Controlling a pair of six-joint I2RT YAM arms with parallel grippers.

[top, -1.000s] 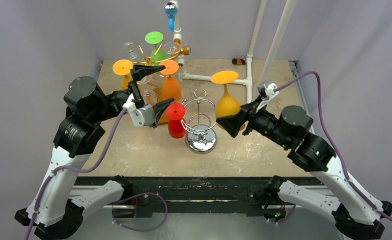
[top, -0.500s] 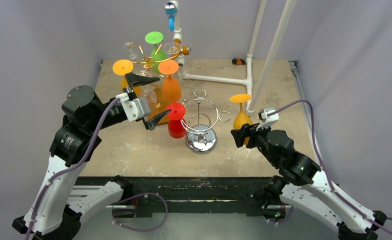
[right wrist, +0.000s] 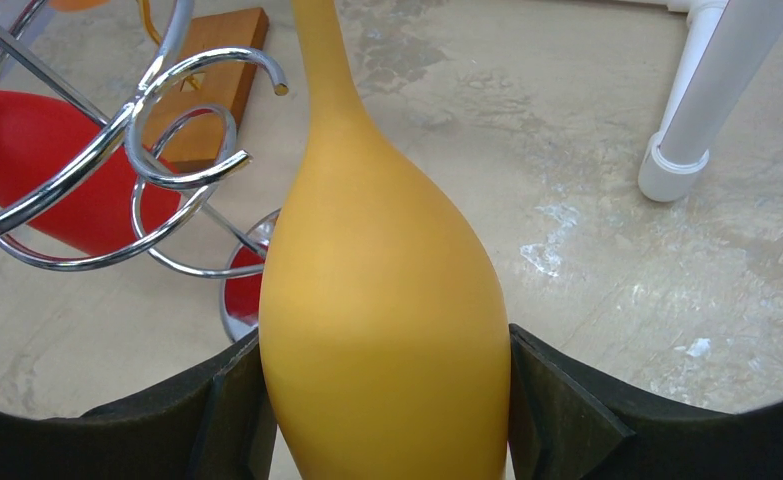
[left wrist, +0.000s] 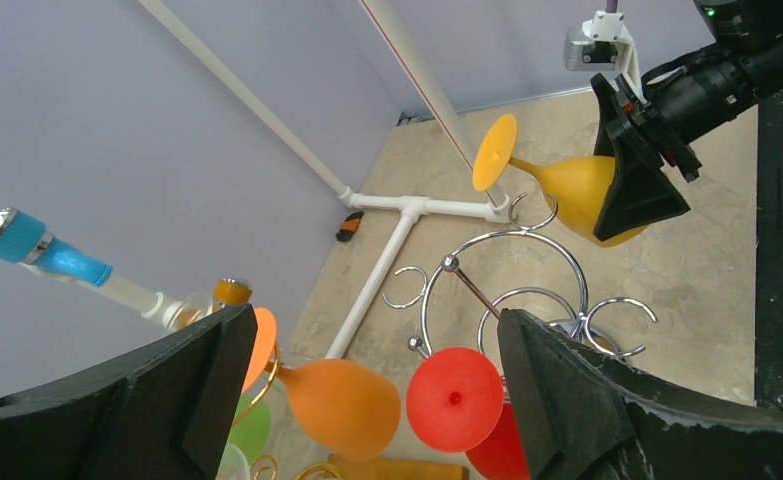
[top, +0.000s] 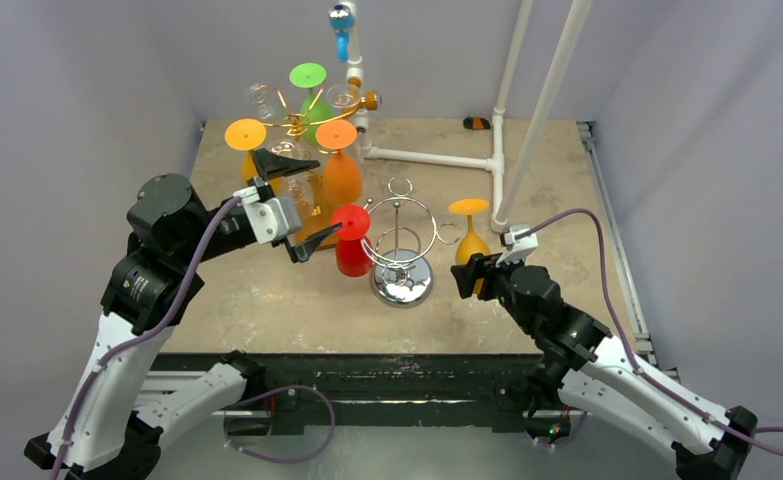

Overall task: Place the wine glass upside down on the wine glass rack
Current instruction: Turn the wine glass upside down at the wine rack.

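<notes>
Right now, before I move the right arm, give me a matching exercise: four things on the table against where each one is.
1. yellow glass
2. red glass
3. orange glass
4. chrome rack

A. hangs on the gold rack
B. held in the right jaws
C. has one glass hanging on it
D. hangs upside down on the chrome rack

Pairs: 1-B, 2-D, 3-A, 4-C.
</notes>
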